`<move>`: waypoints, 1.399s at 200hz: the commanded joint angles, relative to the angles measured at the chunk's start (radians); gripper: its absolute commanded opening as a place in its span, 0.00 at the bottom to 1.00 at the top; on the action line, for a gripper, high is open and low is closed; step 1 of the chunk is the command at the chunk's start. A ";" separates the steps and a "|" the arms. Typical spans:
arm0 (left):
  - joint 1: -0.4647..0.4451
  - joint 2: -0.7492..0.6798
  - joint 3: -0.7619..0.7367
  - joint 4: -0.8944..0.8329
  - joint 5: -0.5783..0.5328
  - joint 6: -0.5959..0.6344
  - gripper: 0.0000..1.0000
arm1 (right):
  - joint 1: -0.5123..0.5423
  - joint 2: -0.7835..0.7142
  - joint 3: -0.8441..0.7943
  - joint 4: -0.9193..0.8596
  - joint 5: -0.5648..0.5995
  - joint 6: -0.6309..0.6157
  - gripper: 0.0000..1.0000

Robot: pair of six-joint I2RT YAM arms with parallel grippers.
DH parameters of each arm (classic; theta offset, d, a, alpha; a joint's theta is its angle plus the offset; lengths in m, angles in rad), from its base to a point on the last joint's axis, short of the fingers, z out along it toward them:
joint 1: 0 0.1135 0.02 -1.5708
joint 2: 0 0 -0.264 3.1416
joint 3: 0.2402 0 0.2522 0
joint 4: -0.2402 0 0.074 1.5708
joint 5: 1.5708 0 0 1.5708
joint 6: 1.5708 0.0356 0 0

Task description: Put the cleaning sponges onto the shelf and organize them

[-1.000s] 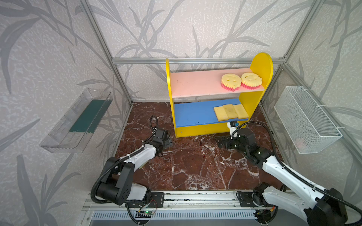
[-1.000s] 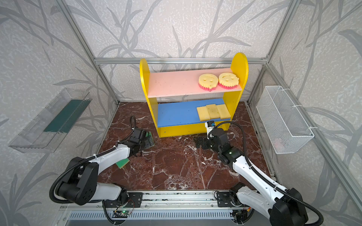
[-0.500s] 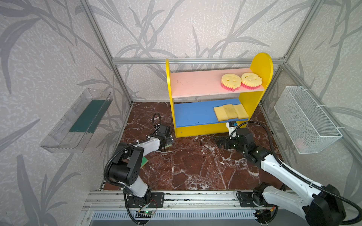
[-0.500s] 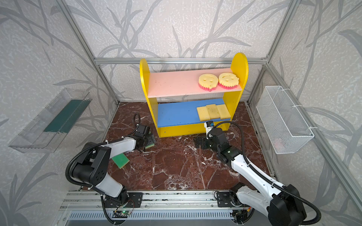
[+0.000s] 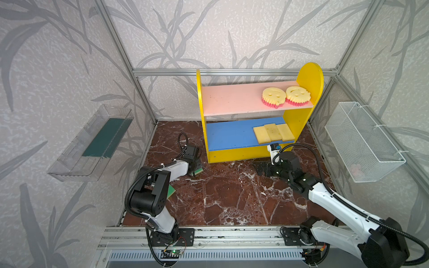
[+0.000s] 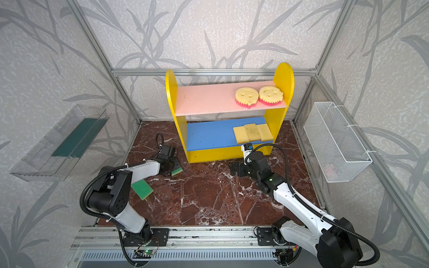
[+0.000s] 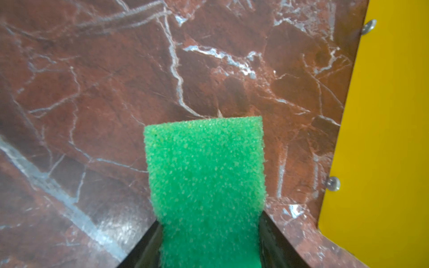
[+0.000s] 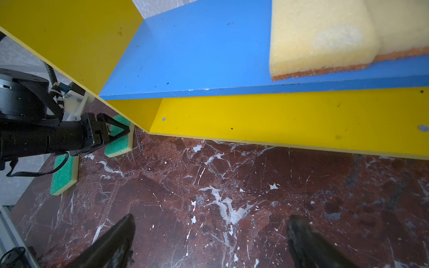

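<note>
Just beside the shelf [image 5: 241, 153], low on the bench [image 5: 232, 192], the left claw [image 7: 209, 234] was clamped on a green-faced sponge [image 7: 205, 174] with a pale yellow base, its foam pinched at the fingers [image 7: 272, 239]. A second green sponge [image 6: 141, 189] lay flat nearby; two yellow smileys [image 5: 274, 96] sat on the pink board [image 5: 232, 99], three pale rectangles [image 5: 272, 132] on the blue one. The right claw [image 8: 211, 222] stood wide apart.

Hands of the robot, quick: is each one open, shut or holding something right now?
Left hand: closed on the green sponge, pinching its sides.
Right hand: open, holding nothing.
</note>
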 commanded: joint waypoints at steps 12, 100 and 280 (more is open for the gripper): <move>0.000 -0.123 -0.044 -0.026 0.082 -0.020 0.57 | 0.001 0.004 0.003 0.049 -0.084 0.009 1.00; -0.038 -0.557 -0.276 0.071 0.522 -0.103 0.55 | -0.007 -0.054 -0.042 0.095 -0.187 0.137 1.00; -0.353 -0.396 -0.211 0.780 0.784 -0.408 0.59 | -0.201 0.092 -0.080 0.630 -0.675 0.554 0.99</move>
